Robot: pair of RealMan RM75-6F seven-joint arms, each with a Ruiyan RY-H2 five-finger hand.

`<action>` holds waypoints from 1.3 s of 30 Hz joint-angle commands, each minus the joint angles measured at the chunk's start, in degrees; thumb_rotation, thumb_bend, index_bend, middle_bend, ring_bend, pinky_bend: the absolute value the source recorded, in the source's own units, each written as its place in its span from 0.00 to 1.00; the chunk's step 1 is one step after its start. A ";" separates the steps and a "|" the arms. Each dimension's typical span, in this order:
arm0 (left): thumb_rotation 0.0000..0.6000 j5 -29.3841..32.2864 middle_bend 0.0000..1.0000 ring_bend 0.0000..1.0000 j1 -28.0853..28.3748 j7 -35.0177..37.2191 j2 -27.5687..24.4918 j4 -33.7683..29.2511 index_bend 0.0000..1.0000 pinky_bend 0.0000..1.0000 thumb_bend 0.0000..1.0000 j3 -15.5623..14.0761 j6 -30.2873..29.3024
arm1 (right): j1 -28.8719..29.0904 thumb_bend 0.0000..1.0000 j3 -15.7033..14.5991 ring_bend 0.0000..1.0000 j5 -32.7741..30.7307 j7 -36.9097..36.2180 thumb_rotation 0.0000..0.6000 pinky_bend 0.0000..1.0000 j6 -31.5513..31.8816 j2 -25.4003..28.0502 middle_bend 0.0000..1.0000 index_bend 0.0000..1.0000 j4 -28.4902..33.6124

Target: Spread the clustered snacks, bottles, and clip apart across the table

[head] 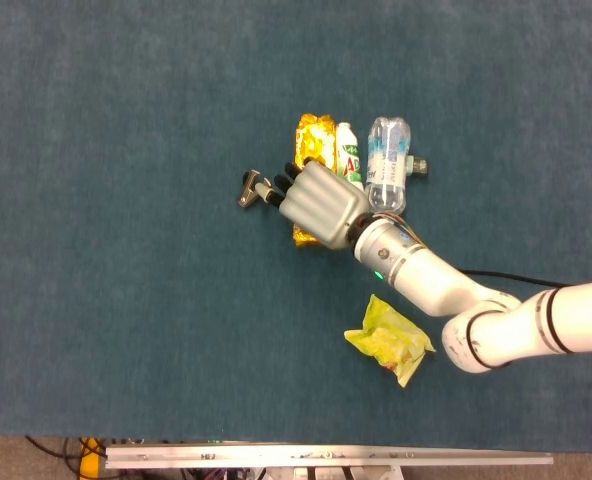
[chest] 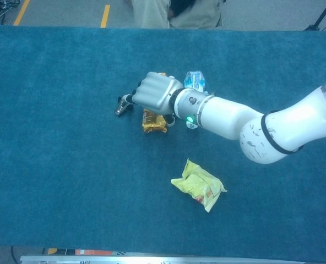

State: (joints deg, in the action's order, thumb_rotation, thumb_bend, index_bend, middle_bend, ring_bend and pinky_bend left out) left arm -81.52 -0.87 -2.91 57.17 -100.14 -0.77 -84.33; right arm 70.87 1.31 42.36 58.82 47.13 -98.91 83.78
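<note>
My right hand hovers low over the gold snack pack, covering its middle, with the fingers pointing up-left. Its dark fingertips reach right up to the black clip; I cannot tell if they touch. The hand holds nothing. In the chest view the right hand hides most of the gold snack pack, and the clip lies just left of it. A small white bottle and a clear water bottle lie side by side right of the pack. My left hand is out of sight.
A yellow-green snack bag lies alone nearer the front edge, right of centre, and shows as the yellow-green bag in the chest view. A small dark piece sits beside the water bottle. Blue cloth covers the table.
</note>
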 commanded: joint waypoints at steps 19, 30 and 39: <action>1.00 -1.00 0.04 0.03 -0.67 0.75 -0.71 -0.73 0.00 0.07 0.36 -0.66 -0.42 | -1.30 0.00 0.45 0.50 2.19 -2.69 1.00 0.45 4.35 -3.10 0.54 0.70 -3.35; 1.00 -0.99 0.04 0.03 -0.51 0.12 -0.86 -1.20 0.00 0.07 0.36 -0.55 -0.19 | -4.19 0.00 2.43 0.51 12.79 -12.42 1.00 0.46 5.61 2.78 0.56 0.71 5.84; 1.00 -0.63 0.04 0.03 -0.33 -0.51 -0.96 -1.66 0.00 0.07 0.36 -0.54 0.33 | -6.29 0.00 -0.06 0.51 20.41 -15.79 1.00 0.46 4.99 7.01 0.56 0.71 15.33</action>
State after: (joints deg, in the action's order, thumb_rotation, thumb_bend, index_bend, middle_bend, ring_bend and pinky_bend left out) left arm -82.17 -1.23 -3.37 56.22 -101.76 -1.30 -84.05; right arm 65.16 1.94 61.12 44.01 52.48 -92.90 97.20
